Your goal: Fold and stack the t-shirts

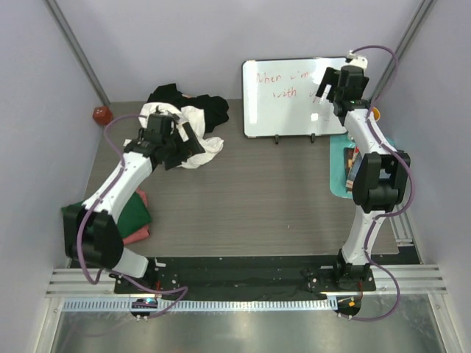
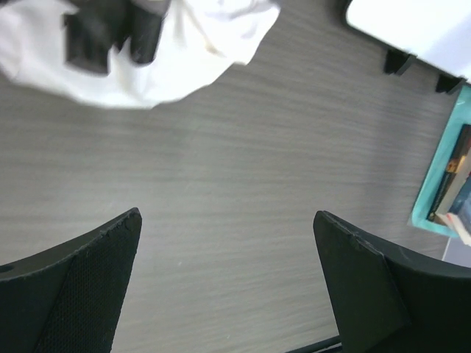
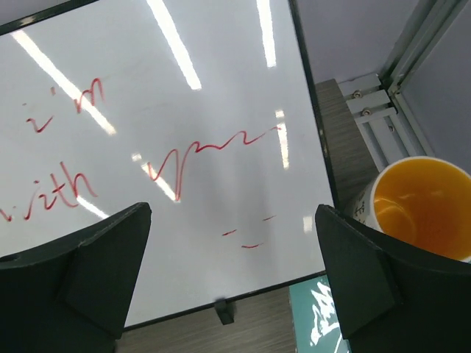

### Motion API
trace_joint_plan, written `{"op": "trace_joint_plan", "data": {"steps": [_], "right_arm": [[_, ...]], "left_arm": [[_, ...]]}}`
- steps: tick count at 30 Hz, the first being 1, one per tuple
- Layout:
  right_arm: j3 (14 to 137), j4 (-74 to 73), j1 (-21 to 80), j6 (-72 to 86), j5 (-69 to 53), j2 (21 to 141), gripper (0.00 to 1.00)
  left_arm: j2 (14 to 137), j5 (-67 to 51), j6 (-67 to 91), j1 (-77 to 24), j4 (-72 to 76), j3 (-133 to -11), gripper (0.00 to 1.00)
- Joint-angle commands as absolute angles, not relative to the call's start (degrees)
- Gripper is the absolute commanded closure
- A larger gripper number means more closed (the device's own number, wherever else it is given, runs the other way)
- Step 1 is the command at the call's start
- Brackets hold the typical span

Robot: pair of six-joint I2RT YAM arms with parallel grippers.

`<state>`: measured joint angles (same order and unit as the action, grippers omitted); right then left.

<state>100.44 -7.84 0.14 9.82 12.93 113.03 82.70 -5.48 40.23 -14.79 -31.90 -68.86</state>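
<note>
Top view: left gripper [image 1: 190, 140] spread wide, nothing held, over the near-right edge of a crumpled white t-shirt [image 1: 212, 145] at the far left of the table [image 1: 257, 198]. Bunched black t-shirt [image 1: 212, 107] just behind the white one, touching it. Folded dark green t-shirt [image 1: 131, 209] atop a salmon pink t-shirt [image 1: 138, 235] at the near left edge, partly hidden under the left arm. Jaws of right gripper [image 1: 324, 88] wide too, empty, raised in front of the whiteboard [image 1: 291, 95], well apart from all cloth. Teal mat [image 1: 337, 158] with books [image 1: 352, 165] beside the right arm. Red ball [image 1: 101, 115] near the far left corner.

Left wrist view: white t-shirt [image 2: 176, 66] with black marks beyond the fingertips [image 2: 125, 228], none of it between them; bare table [image 2: 235, 169] beneath. Whiteboard [image 2: 412, 29], teal mat [image 2: 441, 132] and books [image 2: 452, 180] at right.

Right wrist view: fingers [image 3: 110, 250] wide, framing the whiteboard [image 3: 184, 110] with red writing. Orange-lined mug [image 3: 419, 206] at right, just beside the board.
</note>
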Motion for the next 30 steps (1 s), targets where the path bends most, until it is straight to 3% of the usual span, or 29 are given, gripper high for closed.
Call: {"op": "trace_joint_plan", "data": {"steps": [1, 13, 30], "right_arm": [[105.2, -2.5, -4.7, 9.6, 7.8, 117.1, 0.0], [120.7, -3.8, -14.4, 13.3, -7.7, 129.9, 0.0], [126.8, -1.2, -14.6, 17.6, -17.9, 140.0, 0.0]], "left_arm": [[88.1, -11.4, 39.7, -14.4, -26.4, -76.2, 0.0], [92.7, -13.8, 39.7, -14.4, -22.7, -74.1, 0.0], [93.5, -13.8, 39.2, -14.5, -20.9, -71.5, 0.0]]}}
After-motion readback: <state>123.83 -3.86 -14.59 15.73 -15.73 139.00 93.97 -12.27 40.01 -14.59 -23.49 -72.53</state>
